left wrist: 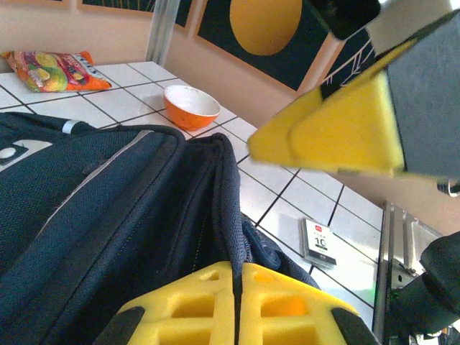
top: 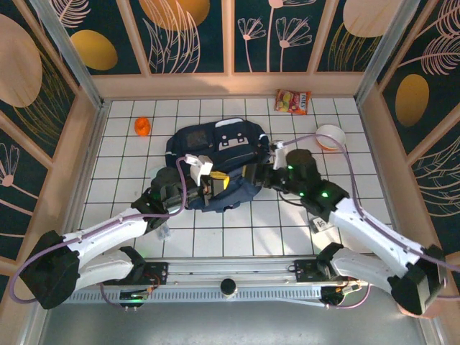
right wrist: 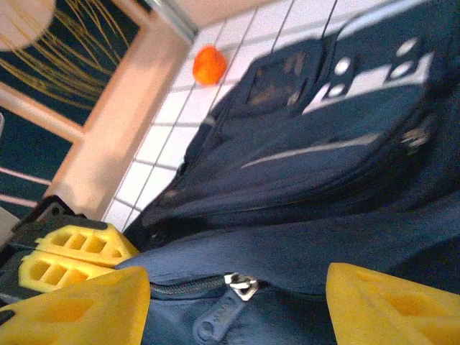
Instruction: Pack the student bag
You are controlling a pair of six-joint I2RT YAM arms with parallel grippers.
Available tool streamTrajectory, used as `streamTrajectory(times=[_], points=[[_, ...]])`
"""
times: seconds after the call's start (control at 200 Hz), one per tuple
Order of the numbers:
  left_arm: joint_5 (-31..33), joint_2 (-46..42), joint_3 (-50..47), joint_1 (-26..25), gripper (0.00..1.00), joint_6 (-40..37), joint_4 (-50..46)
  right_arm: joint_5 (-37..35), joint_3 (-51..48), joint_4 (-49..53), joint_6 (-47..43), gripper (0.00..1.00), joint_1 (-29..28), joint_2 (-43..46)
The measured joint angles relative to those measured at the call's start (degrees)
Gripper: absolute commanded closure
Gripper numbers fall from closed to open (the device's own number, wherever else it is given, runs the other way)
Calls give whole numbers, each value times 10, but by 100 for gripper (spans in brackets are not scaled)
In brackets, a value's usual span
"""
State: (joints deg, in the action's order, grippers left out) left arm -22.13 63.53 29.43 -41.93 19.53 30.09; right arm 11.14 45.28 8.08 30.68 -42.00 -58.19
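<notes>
The student bag point(top: 215, 144) is a navy-blue backpack lying flat in the middle of the tiled table. My left gripper point(top: 220, 182) is at its near edge, and its yellow fingers point(left wrist: 287, 309) are shut on a fold of the bag's fabric point(left wrist: 108, 208) beside a zip. My right gripper point(top: 249, 175) faces it from the right and is open. In the right wrist view its fingers point(right wrist: 79, 309) stand wide apart on either side of a silver zip slider point(right wrist: 241, 285) with a blue pull tab. Nothing is gripped by the right jaws yet.
An orange bowl point(top: 330, 136) stands at the back right, with a snack packet point(top: 293, 101) behind it. An orange ball point(top: 142, 126) lies at the back left. A small card pack point(top: 321, 225) lies on the tiles near the right arm. Wooden walls enclose the table.
</notes>
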Motion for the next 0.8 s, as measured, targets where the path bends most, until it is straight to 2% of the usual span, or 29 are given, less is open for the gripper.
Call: streamTrajectory(times=[0.085, 0.205, 0.34, 0.415, 0.591, 0.801], points=[[0, 0, 4, 0, 100, -2, -2, -4, 19, 26, 15, 34, -31, -42], [0, 1, 4, 0, 100, -4, -9, -7, 35, 50, 28, 38, -38, -78], [0, 1, 4, 0, 100, -6, -12, -17, 43, 68, 33, 63, -38, -84], [-2, 1, 4, 0, 100, -7, -13, -32, 48, 84, 33, 67, -37, -85], [-4, 2, 4, 0, 100, -11, -12, -31, 62, 96, 27, 83, -24, -91], [-3, 2, 5, 0, 100, -15, -17, -21, 70, 102, 27, 94, -12, -99]])
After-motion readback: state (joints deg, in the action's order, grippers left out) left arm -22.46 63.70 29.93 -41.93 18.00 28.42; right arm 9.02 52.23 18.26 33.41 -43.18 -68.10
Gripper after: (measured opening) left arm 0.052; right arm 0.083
